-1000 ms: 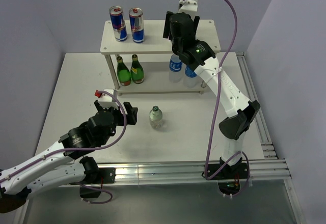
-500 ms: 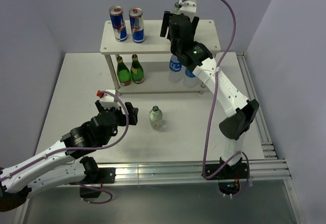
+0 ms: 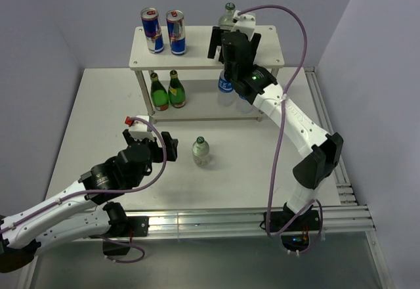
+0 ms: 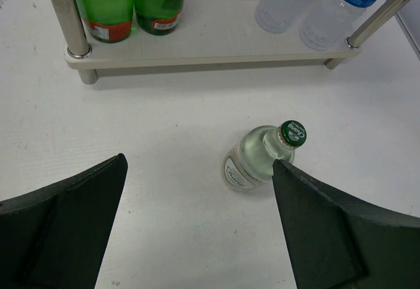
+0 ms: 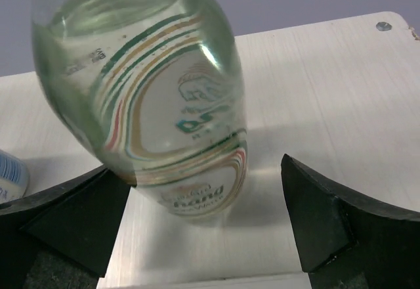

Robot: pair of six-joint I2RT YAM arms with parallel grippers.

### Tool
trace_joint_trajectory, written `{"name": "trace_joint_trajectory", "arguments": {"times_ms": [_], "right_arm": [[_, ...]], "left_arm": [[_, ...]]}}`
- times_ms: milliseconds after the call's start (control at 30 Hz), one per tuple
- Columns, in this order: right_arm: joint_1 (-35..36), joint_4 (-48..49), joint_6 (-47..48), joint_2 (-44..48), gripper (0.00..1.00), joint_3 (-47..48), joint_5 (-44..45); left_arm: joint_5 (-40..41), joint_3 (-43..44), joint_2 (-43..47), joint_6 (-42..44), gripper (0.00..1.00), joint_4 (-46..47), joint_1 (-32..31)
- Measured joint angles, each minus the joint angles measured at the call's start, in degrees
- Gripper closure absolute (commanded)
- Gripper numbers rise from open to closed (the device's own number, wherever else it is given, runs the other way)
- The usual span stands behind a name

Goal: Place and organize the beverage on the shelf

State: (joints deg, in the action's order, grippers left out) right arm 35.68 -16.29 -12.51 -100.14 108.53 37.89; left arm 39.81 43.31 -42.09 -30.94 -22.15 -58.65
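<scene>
R gripper [image 5: 203,230], jaws wide, straddles a green-cap btl [image 5: 170,105] standing free on shelf [image 3: 197,56] top tier, right half — prob. w/ room for its twin [image 4: 256,161] — while L gripper [image 4: 197,171], also open, faces that twin in front of shelf.

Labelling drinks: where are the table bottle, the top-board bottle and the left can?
table bottle [image 4: 251,161], left wrist view, clear body.
top-board bottle [image 5: 174,105], right wrist view, printed label.
left can [image 3: 152,33], top external view, its side.
</scene>
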Motion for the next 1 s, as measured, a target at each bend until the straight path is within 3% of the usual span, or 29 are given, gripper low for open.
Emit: {"name": "trace_joint_trajectory", "arguments": {"times_ms": [533,833,1000], "right_arm": [[0.2,2.1,-5.3,18.5,0.00,-19.2,-3.7],[9.0,1.2,-10.0,41.0,0.00,-41.8,0.3],[11.8,-1.9,-12.8,51.0,0.00,-48.4,3.2]], "left_arm": [[0.4,-0.2,-0.9,-0.2,0.01,1.0,0.0],[-5.7,-10.9,-4.8,0.4,0.01,13.2,-2.7],[-7.6,-16.5,-8.8,1.9,0.01,23.0,-6.5]]}}
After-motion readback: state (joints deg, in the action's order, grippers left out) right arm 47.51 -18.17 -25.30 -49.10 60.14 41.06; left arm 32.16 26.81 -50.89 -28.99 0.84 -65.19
